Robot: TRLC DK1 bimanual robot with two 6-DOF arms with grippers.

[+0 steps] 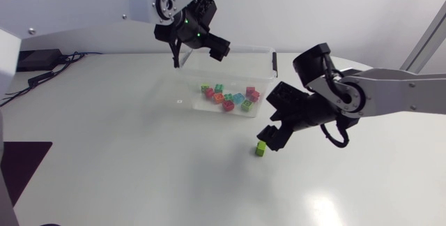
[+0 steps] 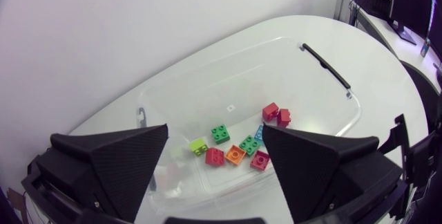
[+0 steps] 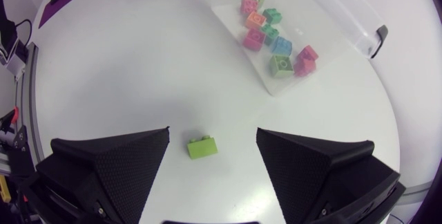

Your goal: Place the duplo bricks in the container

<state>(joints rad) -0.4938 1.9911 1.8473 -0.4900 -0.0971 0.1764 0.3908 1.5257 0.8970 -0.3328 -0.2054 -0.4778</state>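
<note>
In the head view, a clear container [image 1: 259, 53] is seen on the white table [image 1: 125, 156], with a cluster of coloured bricks [image 1: 230, 98] lying inside it. The left gripper [image 1: 198, 50] is held above the container's far corner. One lime brick [image 1: 260, 148] is seen on the table outside the container, just beside the right gripper [image 1: 270, 139].

In the left wrist view, the left gripper [image 2: 214, 162] is shown with its jaws spread wide and nothing held (the container [image 2: 324, 65] and its bricks [image 2: 235, 151] lie beneath).

In the right wrist view, the jaws of the right gripper [image 3: 213, 135] are likewise spread wide. The lime brick [image 3: 202, 146] is seen flat on the table [image 3: 124, 65] between the fingers and is touched by neither.
</note>
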